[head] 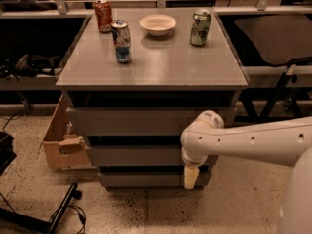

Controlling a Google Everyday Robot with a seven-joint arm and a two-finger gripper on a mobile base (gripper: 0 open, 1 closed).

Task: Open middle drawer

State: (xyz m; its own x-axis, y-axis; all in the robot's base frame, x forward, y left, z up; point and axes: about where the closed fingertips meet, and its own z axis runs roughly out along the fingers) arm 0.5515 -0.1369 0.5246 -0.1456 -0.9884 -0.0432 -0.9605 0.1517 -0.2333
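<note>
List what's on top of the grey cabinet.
Orange can, blue can, round white bowl, green can. Nothing there is covered. The gripper hangs below, at the lowest drawer front's right end.

Laboratory or test workshop, indoor. Indicated by a plain grey drawer cabinet point(146, 121) stood on a speckled hard floor point(146, 208) between metal-framed benches point(273, 71), by an opened cardboard box point(61, 140) and loose cables point(82, 218) left at floor level, and by drink cans point(121, 41) and a white bowl point(158, 24) laid out on the counter point(156, 65). A white robot arm point(253, 143) is recorded at the right, its hand point(191, 177) held low before the cabinet's right side, below the middle drawer point(134, 155).
</note>
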